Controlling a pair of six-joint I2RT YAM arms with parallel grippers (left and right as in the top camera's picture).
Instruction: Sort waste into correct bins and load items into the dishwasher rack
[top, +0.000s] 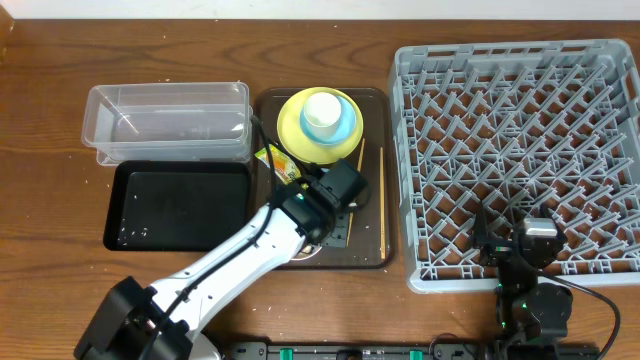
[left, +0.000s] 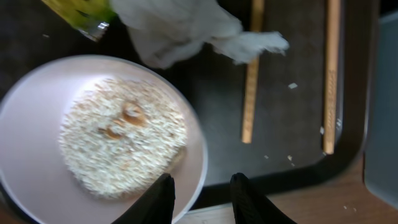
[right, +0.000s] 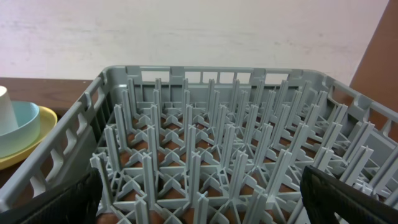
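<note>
Fingers of the left claw stand slightly apart astride the near rim of the pinkish bowl, clamped on nothing. The bowl, white inside, holds a mound of rice crumbs and sits on the brown serving tray. Just beyond it lie the crumpled tissue and the yellow-green wrapper, with the two chopsticks side by side to the right. At the tray's far end the white cup sits in the blue bowl on the yellow plate. Left of the tray, the clear tub and the black tray sit side by side on the wooden surface. On the right, the right claw hangs wide apart and empty over the near edge of the grey dishwasher rack, which has no dishes in it.
</note>
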